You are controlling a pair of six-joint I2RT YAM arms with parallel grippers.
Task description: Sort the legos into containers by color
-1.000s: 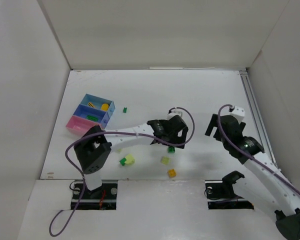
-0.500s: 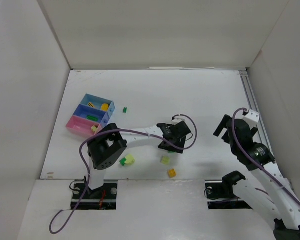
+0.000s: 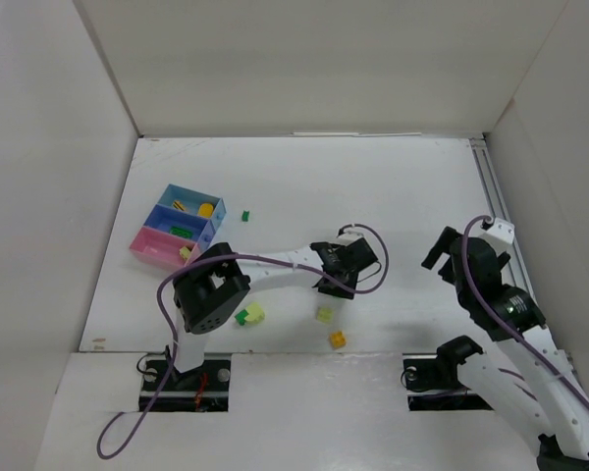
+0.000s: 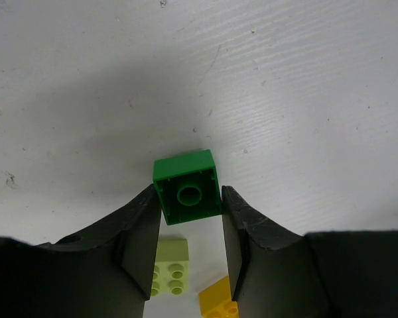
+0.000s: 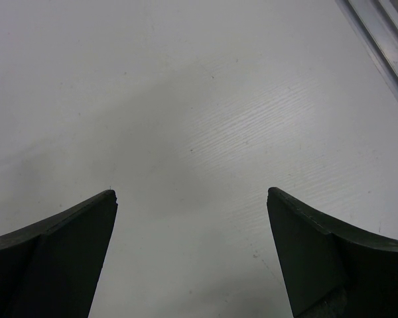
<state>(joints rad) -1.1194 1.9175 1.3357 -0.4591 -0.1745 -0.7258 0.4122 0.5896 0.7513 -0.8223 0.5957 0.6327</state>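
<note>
Green plastic fills the grip: 1 small dark green lego brick (image 4: 187,185) sits clamped between the 2 fingers of my left end effector (image 4: 189,196), its hollow side toward the wrist camera, over the white table (image 4: 285,79) near its middle. Near it lie 1 pale yellow-green brick (image 4: 169,266) and 1 orange brick (image 4: 219,301). Well apart to the left stand 3 joined trays: light blue tray (image 3: 191,192), darker blue tray (image 3: 160,212) and pink tray (image 3: 144,245). My right end effector (image 5: 192,195) hangs with its fingers spread wide.

Left end effector (image 4: 191,228) clamping green brick (image 4: 188,187), pale brick (image 4: 168,266) below
</note>
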